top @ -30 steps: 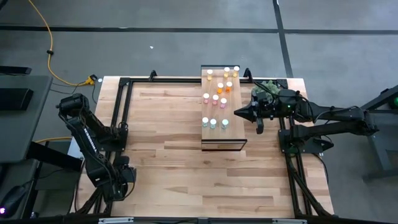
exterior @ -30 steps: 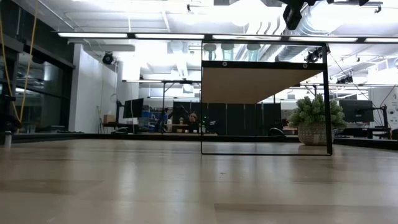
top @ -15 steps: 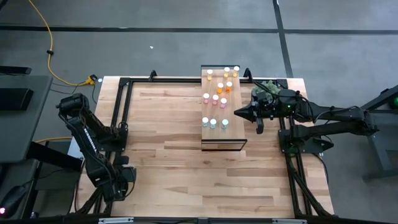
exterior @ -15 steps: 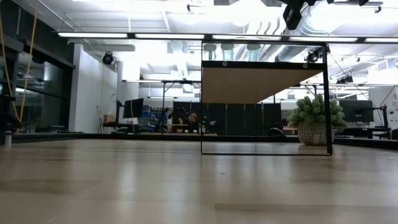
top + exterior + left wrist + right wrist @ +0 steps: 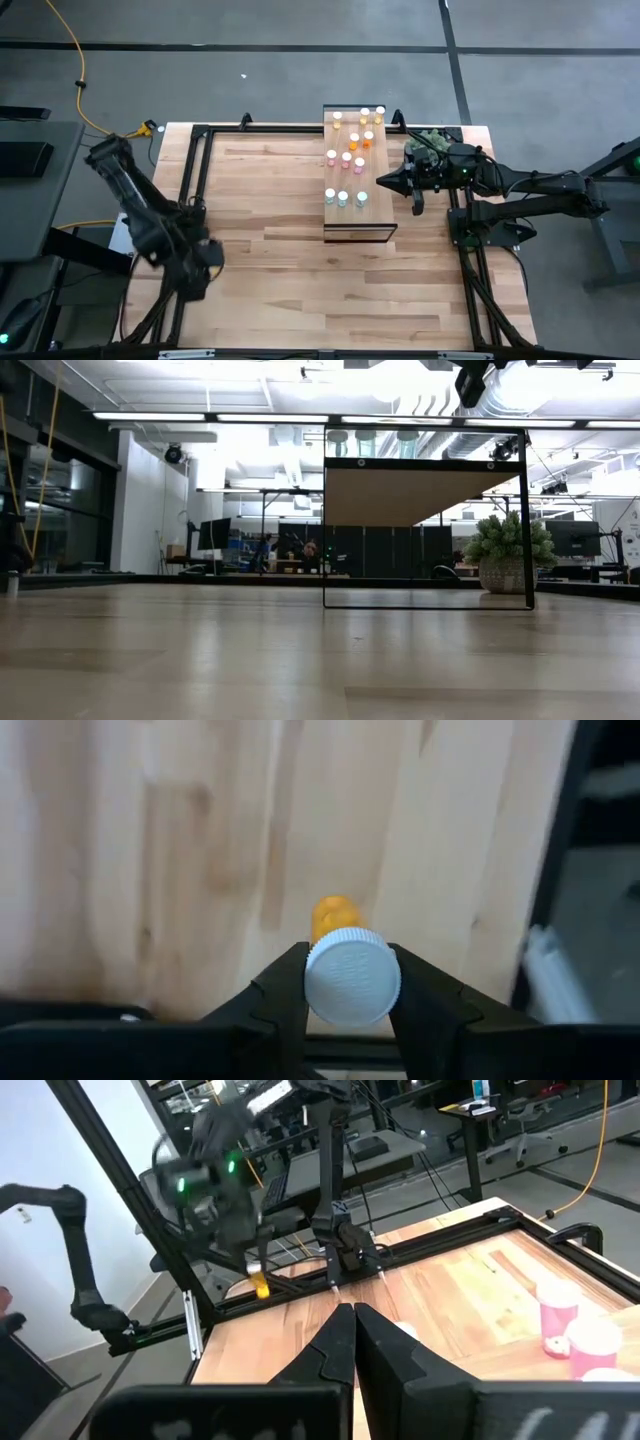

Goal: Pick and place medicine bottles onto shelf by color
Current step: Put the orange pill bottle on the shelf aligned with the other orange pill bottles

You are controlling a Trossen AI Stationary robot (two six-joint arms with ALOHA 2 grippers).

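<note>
Fingers of the left gripper (image 5: 348,1020) now clench the orange bottle (image 5: 345,970); the arm has lifted from seven o'clock of your surface (image 5: 270,250). Shelf (image 5: 380,215) waits at one o'clock; right gripper (image 5: 381,181) is closed, empty

- left arm (image 5: 140,215): matte black, chunky segmented links, boxy joints
- right arm (image 5: 520,185): same black build, long slim links, small green light near the wrist
- left gripper (image 5: 350,988) fingers (image 5: 275,995): dark, wedge-shaped, tapering to the tips
- right gripper (image 5: 354,1320): black tapered fingers; surface probably plain plastic, hard to tell
</note>
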